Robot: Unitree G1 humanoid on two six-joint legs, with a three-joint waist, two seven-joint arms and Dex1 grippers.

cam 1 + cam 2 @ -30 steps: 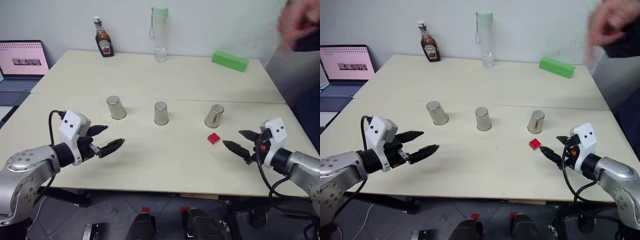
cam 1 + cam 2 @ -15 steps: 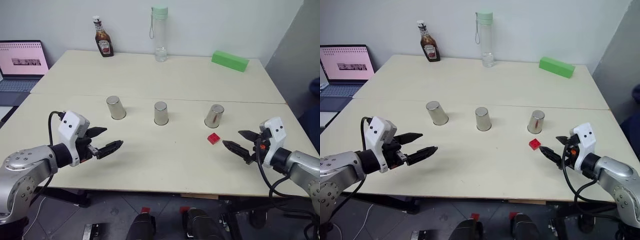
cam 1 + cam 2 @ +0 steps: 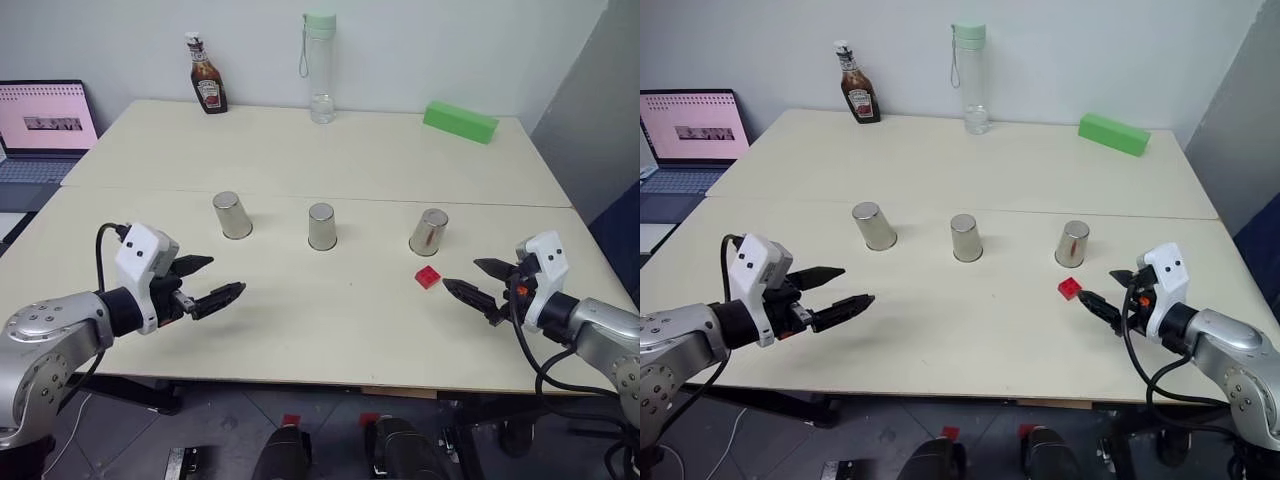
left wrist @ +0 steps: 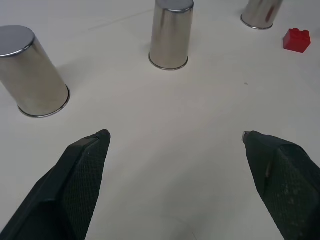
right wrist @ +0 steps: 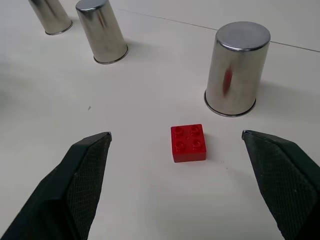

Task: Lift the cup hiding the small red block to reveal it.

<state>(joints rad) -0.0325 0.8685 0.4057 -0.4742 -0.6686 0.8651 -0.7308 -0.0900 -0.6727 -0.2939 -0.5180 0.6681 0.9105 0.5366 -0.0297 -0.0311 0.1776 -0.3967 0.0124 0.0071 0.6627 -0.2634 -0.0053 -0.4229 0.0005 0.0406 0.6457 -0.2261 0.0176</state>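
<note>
Small red studded plastic block [image 5: 188, 143] sits uncovered, right of frame centre, beside the right upturned steel cup [image 5: 237, 67]. Right gripper [image 3: 479, 283] and left gripper [image 3: 207, 281] gape wide, empty. Risk: lifting any cup reveals nothing.

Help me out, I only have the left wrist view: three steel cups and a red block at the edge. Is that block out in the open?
Observer: Yes. The small red block lies bare on the table, just in front of the right-hand cup, not touching it.
Operator: Where is the right claw?
Observer: The right claw hovers open, aimed at the block.
Operator: Anything at the table's far edge?
Observer: A ketchup bottle, a clear water bottle and a long green block.
</note>
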